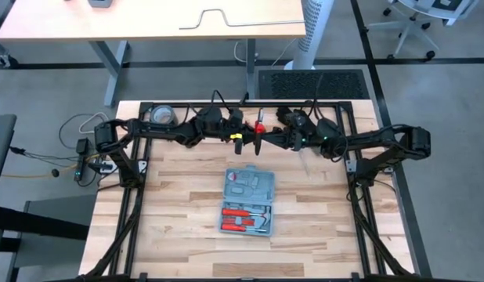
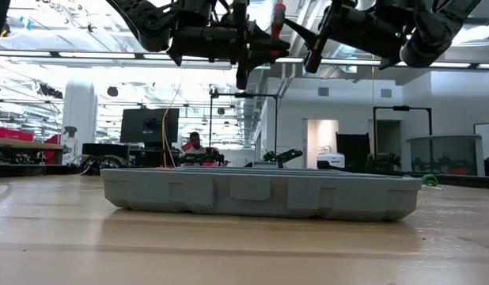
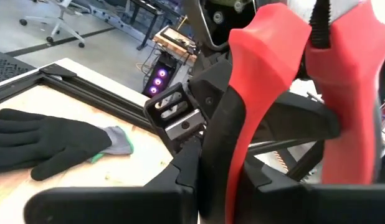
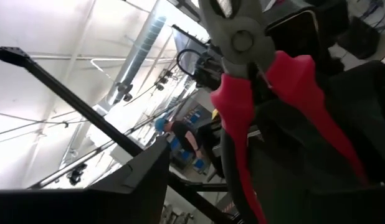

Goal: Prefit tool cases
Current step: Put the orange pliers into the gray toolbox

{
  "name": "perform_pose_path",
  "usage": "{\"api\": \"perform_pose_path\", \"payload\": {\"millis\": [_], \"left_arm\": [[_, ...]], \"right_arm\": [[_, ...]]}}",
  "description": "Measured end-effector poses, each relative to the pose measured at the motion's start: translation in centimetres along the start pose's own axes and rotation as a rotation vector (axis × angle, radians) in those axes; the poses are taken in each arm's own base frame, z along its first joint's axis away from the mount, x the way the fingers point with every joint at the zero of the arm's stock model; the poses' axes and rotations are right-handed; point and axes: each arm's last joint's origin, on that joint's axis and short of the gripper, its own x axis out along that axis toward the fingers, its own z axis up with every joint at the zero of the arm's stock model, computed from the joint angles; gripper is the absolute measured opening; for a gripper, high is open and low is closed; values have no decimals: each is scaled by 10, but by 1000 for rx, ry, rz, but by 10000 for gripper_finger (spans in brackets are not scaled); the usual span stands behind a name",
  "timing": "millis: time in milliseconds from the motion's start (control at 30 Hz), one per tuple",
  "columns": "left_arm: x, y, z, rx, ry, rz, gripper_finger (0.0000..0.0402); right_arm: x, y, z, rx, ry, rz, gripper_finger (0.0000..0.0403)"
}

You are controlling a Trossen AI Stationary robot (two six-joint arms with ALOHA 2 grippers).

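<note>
You see red plier handles (image 3: 267, 81) filling the near frame | black glove (image 3: 46, 140) lying flat on the wooden table (image 3: 80, 174) (grey cuff) | black frame rail (image 3: 86, 93) behind.

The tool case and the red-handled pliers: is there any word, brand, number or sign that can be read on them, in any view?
None can be read.
The tool case: no legible marking in any view.
The red-handled pliers: no lettering shows on the handles or the metal pivot.
</note>
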Motion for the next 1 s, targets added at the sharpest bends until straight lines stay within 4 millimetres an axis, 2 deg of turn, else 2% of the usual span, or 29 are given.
{"api": "perform_pose_path", "payload": {"millis": [167, 400, 567, 800, 1000], "left_arm": [[-6, 2, -1, 13, 88, 25, 38], [-25, -3, -10, 112, 333, 98, 38], [-32, -3, -23, 135, 481, 111, 38], [-30, -24, -46, 152, 623, 136, 38], [-26, -53, -66, 164, 702, 164, 38]], "right_arm": [[-7, -5, 5, 6, 29, 4, 211], [-37, -8, 7, 10, 6, -44, 189], [-53, -9, 4, 12, 4, -93, 174], [-53, -18, -20, -11, 158, -218, 155], [-51, -17, -36, -21, 245, -231, 142]]}}
